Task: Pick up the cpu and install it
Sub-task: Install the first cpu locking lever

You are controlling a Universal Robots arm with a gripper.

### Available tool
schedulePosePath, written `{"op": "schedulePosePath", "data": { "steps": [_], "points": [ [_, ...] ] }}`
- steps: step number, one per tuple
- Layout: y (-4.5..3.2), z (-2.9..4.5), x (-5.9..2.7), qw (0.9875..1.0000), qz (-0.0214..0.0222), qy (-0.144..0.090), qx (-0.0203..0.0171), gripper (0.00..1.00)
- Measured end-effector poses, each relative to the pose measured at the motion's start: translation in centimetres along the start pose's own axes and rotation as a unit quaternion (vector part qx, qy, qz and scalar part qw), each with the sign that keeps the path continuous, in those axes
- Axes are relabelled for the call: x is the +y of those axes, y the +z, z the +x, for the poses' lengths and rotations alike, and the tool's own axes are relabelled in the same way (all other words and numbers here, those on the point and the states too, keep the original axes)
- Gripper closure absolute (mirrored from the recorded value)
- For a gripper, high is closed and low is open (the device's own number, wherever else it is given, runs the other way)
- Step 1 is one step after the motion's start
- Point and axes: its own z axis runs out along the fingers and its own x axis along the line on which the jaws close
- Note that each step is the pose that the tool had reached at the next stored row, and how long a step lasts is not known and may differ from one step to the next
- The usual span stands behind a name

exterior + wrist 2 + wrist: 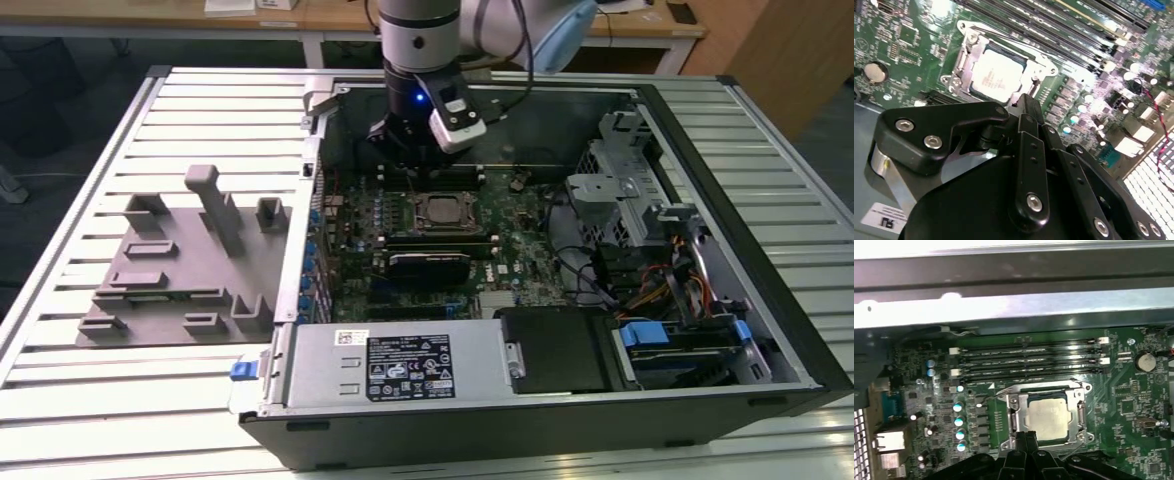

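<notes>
A ribbed metal counter point(80, 400) carries an open computer case point(534, 430) lying on its side, with a grey fixture point(174, 270) beside it on the exterior view's left. The arm point(420, 40) reaches down into the case over the green board point(1124, 405). The cpu point(441, 210) lies flat in its socket point(1081, 412) near the middle of the board, silver top up, framed by the metal socket bracket; it looks seated rather than carried. In both wrist views the tool point(1024, 100) has its two black fingers drawn together with nothing between them (no chip, no gap to speak of). The closed tips point(1026, 436) sit just at the socket's edge, and the cpu point(1049, 415) lies just past them, close but not touching as far as can be told. The chip point(996, 75) is about square, its sides parallel to the bracket and to the memory slots point(1029, 357) beside the socket. In the exterior view the cpu sits slightly nearer the camera than the tool.
</notes>
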Motion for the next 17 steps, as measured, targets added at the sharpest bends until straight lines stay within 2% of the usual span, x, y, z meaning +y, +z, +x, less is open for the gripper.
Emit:
{"op": "schedulePosePath", "data": {
  "steps": [6,13,17],
  "points": [
    [-0.07,1.05,-0.11,1.0,0.0,0.0,0.0,0.89],
    [-0.71,1.04,-0.13,1.0,0.0,0.001,-0.0001,0.89],
    [-0.76,1.11,-0.14,1.0,-0.0002,0.001,-0.0002,0.89]
  ]
}}
